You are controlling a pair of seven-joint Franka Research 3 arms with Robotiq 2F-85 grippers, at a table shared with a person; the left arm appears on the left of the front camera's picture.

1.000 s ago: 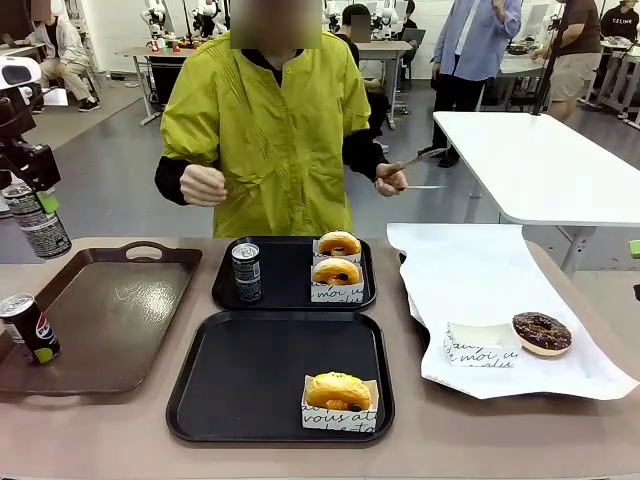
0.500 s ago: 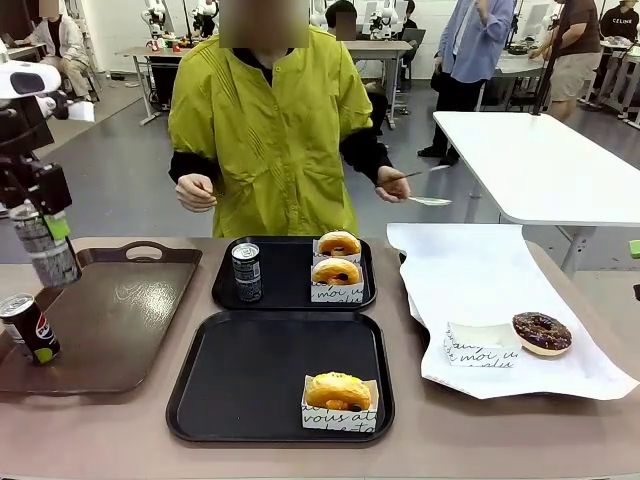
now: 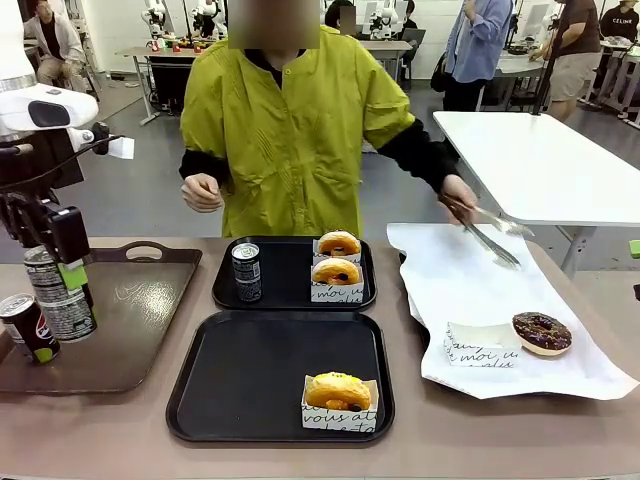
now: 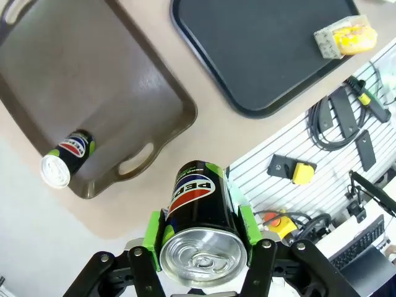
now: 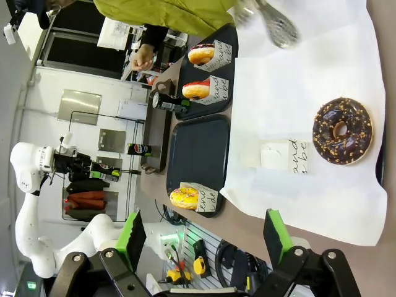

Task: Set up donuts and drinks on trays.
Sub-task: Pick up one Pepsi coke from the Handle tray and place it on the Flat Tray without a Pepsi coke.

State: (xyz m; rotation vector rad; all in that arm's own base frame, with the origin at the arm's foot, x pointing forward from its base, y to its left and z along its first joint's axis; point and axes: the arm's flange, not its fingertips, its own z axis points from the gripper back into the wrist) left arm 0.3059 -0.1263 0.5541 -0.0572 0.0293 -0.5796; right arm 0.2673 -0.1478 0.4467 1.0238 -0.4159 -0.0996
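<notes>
Clenched: left hand (image 4: 197, 213), on black metal Pepsi can with red-blue logo (image 4: 192, 189), green pads either side. Logo legible from left wrist view; from the front, greyish side with pale print instead. Hangs over left end of glossy brown tray with handle cut-out (image 3: 130, 330), just beside second black Pepsi can (image 3: 28, 326) standing on it. Can't tell from the front whether held can's base touches the tray.

Released: right hand (image 5: 204, 223), fingers spread wide, nothing between them.

On the surface (image 3: 110, 430), from the front:
- far black rectangular plastic tray (image 3: 290, 270): slim dark grey can with silver top (image 3: 246, 271) upright at its left; at its right two golden-yellow glazed ring donuts in printed white paper sleeves, rear donut (image 3: 339, 244) just behind front donut (image 3: 336, 272).
- near matching black tray (image 3: 250, 375): third sleeved yellow donut (image 3: 337, 392) in front right corner.
- white paper sheet (image 3: 470, 270) right of both trays: chocolate-glazed ring donut (image 3: 541, 331) next to flat printed white sleeve (image 3: 478, 345).

Right wrist view adds pale crumbs on the chocolate glaze; too small to make out from the front.

Person's hand (image 3: 458, 195) holding metal tongs (image 3: 492, 238) over sheet's far part; other hand (image 3: 203, 192) loosely closed.
</notes>
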